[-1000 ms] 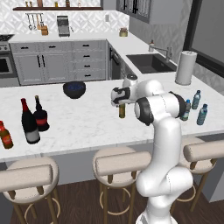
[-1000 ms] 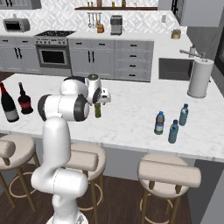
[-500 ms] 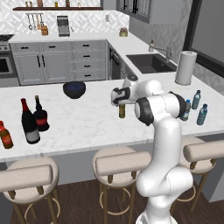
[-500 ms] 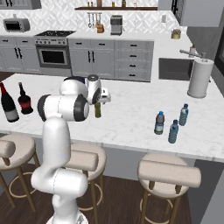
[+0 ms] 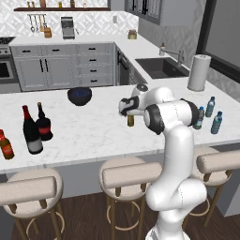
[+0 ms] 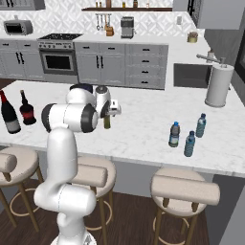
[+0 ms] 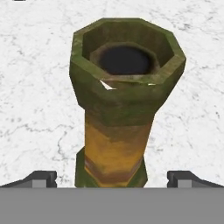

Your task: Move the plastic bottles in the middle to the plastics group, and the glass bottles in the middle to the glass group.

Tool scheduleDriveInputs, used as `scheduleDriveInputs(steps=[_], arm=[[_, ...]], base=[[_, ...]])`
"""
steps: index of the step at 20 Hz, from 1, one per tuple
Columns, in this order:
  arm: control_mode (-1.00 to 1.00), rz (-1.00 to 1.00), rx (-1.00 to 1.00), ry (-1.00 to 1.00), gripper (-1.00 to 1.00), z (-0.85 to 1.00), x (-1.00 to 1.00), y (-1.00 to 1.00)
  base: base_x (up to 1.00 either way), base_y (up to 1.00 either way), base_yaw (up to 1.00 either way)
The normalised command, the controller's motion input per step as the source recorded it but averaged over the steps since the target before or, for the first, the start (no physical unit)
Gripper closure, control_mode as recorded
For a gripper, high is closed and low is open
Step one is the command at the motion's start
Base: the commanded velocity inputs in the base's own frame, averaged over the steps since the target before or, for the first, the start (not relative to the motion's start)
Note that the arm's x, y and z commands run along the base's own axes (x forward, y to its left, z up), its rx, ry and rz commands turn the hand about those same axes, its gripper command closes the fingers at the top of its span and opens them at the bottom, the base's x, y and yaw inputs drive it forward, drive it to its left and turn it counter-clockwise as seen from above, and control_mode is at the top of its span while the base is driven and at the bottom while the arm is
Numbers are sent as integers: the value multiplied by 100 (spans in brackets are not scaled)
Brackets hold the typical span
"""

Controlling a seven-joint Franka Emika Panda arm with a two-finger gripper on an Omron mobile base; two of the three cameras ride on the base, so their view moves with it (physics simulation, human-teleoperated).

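The tool has moved down since before; it stays wide open right above the small amber beer bottle (image 7: 120,105) mid-frame, standing on the white surface (image 7: 35,87).

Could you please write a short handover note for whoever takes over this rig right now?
Gripper: open, directly above the amber beer bottle, one finger tip on each side, not gripping.
Beer bottle stands upright mid-counter.
Wine bottle stands at the left end beside the squat red-label bottle and orange-red bottle.
Three water bottles stand together at the right end.
Done: wine and plastic appear sorted.
Left: grasp the beer bottle, carry it to the glass group.
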Motion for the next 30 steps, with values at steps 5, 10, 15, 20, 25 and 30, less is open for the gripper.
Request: scheduleDriveInputs(steps=[5, 10, 15, 20, 25, 30], arm=[[-100, 0, 0, 0, 100, 0, 0, 0], [-100, 0, 0, 0, 100, 0, 0, 0], [-100, 0, 0, 0, 100, 0, 0, 0], [-100, 0, 1, -1, 100, 8, -6, 0], [-100, 2, 0, -9, 100, 40, -51, 24], [-100, 11, 0, -5, 100, 38, -61, 61]], base=[[0, 0, 0], [0, 0, 0], [0, 0, 0], [0, 0, 0], [0, 0, 0], [0, 0, 0]])
